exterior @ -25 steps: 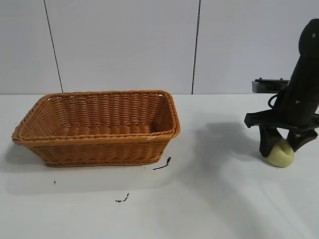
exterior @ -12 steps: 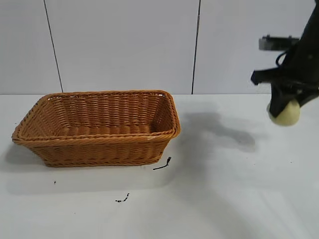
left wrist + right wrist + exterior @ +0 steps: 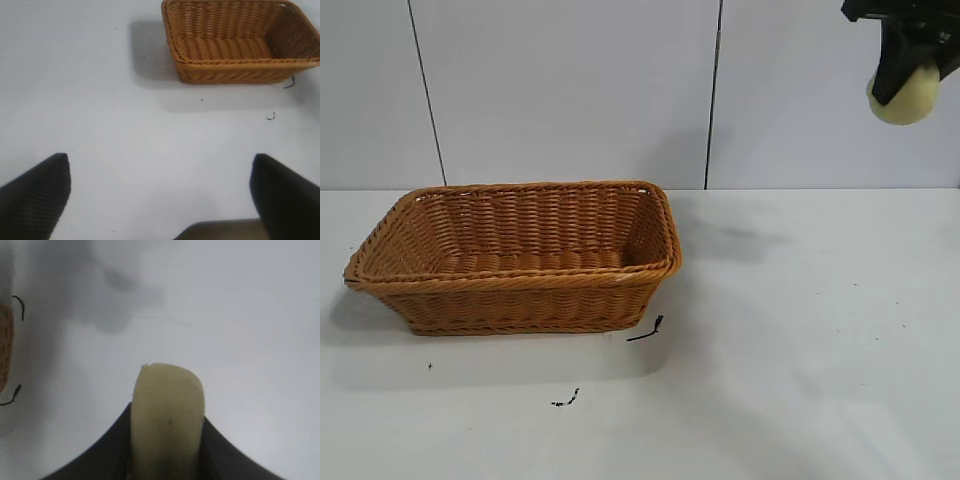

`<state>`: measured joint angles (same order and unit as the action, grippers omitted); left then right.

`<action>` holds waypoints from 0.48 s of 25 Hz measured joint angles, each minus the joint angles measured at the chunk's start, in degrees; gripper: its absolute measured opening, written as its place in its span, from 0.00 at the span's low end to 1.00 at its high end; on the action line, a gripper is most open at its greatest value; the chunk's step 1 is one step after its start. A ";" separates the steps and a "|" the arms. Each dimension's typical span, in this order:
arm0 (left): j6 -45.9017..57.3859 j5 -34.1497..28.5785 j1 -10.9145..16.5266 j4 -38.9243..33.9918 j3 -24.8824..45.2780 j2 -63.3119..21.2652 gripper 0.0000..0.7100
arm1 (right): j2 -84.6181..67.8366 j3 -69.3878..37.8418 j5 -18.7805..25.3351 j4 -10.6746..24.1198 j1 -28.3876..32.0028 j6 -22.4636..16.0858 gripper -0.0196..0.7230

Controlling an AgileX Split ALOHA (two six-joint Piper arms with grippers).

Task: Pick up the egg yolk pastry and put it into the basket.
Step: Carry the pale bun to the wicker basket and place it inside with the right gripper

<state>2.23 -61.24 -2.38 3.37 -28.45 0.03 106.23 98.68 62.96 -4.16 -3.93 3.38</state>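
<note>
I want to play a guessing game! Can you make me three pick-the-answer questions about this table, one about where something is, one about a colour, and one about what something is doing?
1. Where is the egg yolk pastry?
A. inside the basket
B. up in the air, to the right of the basket
C. lying on the table

2. What colour is the basket?
A. orange-brown
B. blue
C. black

3. What is the right gripper doing?
A. squeezing the pastry
B. resting open on the table
C. holding the basket

Answers: 1 B, the pastry hangs high above the table on the right side. 2 A, the woven wicker is orange-brown. 3 A, its dark fingers press both sides of the pastry.
</note>
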 joint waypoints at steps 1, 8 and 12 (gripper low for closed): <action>0.00 0.00 0.00 0.00 0.00 0.00 0.98 | 0.34 0.92 0.11 0.00 -1.19 -0.10 0.27; 0.00 0.00 0.00 0.00 0.00 0.00 0.98 | 6.59 10.35 1.01 -0.06 -13.73 -2.76 0.27; 0.00 0.00 0.00 0.00 0.00 0.00 0.98 | 11.95 17.41 0.96 0.11 -22.26 -4.28 0.27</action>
<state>2.23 -61.24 -2.38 3.37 -28.45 0.03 118.18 116.09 63.92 -4.06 -26.20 -0.90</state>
